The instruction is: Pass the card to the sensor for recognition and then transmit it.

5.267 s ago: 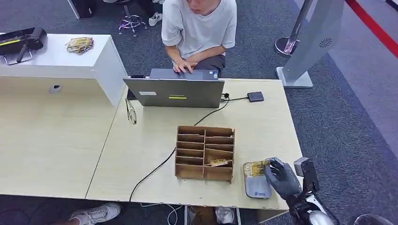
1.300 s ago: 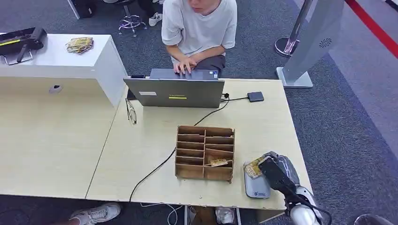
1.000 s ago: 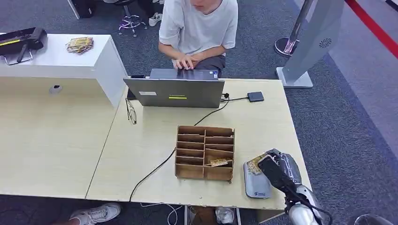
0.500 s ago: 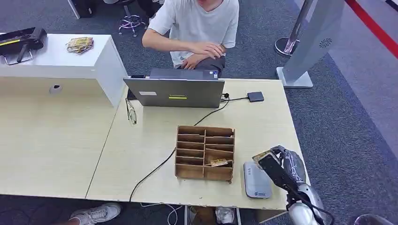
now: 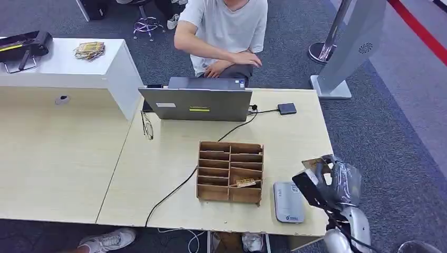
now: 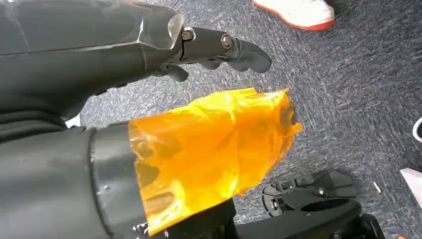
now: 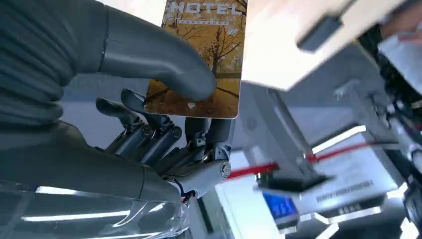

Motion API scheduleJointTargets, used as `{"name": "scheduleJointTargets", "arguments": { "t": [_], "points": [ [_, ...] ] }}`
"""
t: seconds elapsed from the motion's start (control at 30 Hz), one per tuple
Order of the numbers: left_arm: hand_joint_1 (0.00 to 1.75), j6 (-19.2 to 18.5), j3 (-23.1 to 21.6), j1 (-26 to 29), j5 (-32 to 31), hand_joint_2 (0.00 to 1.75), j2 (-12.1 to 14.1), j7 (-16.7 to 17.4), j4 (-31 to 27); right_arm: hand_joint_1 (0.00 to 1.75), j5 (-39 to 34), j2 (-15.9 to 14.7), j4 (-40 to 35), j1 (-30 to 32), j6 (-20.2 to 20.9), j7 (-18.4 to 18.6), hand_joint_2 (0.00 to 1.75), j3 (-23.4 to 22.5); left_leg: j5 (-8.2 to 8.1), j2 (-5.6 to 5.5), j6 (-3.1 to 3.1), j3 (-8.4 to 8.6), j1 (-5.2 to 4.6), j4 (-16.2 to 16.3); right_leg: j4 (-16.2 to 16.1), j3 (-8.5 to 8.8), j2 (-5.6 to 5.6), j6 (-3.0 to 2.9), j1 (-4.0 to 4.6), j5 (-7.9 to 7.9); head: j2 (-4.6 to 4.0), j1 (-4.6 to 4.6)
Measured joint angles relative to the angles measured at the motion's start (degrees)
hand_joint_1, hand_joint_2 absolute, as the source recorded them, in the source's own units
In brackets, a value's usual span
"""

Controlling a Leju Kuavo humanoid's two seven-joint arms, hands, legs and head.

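Change: since a moment ago I see my right hand [image 5: 331, 180] has lifted the card [image 5: 313, 163] off the sensor [image 5: 288, 202] and swung it toward the table's right edge; the person behind the laptop has taken both hands off the keys and crossed an arm in front of the body.

Head view, card: it sits at the top of my right hand, raised above the table [image 5: 158, 158] near its right edge, apart from the sensor and to the right of it.

Head view, sensor: a grey pad lying flat on the table near the front edge, just right of the wooden organizer [image 5: 230, 172], with nothing on it.

Head view, organizer: one small card lies in a lower right slot; a black cable [image 5: 179, 187] runs past its left side to the front edge.

Head view, surroundings: the laptop [image 5: 195, 103] stands open toward the person [image 5: 224, 31]; glasses [image 5: 147, 125] lie left of it.

Left wrist view, left hand [image 6: 219, 47]: it hangs over grey carpet, fingers held out nearly straight with nothing in them; orange tape [image 6: 209, 149] wraps the thumb.

Right wrist view, right hand [image 7: 164, 99]: the thumb presses the face of the card [image 7: 204, 55] while the dark fingers [image 7: 149, 134] back it from behind, so I have it pinched. The print reads "HOTEL" over autumn trees.
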Motion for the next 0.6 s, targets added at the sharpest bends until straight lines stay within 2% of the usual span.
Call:
{"name": "scheduleJointTargets", "arguments": {
  "t": [0.37, 0.6],
  "points": [
    [0.00, -0.61, 0.02, 0.00, -0.42, 0.00, 0.00, 0.57, 0.00, 1.75, 11.93, 3.19, -9.53, 2.59, -10.84, -0.11, 1.75, -0.39, 0.00, 0.00, 0.00, 0.00, 0.00, 0.00, 0.00, 0.00, 0.00, 0.00, 0.00, 0.00, 0.00, -0.02],
    [0.00, -1.03, 0.02, 0.00, -0.79, 0.00, 0.00, 0.57, 0.00, 1.75, 18.41, 4.42, -14.72, 3.38, -12.92, -0.26, 1.75, 0.31, 0.00, 0.00, 0.00, 0.00, 0.00, 0.00, 0.00, 0.00, 0.00, 0.00, 0.00, 0.00, 0.00, -0.02]
  ]
}}
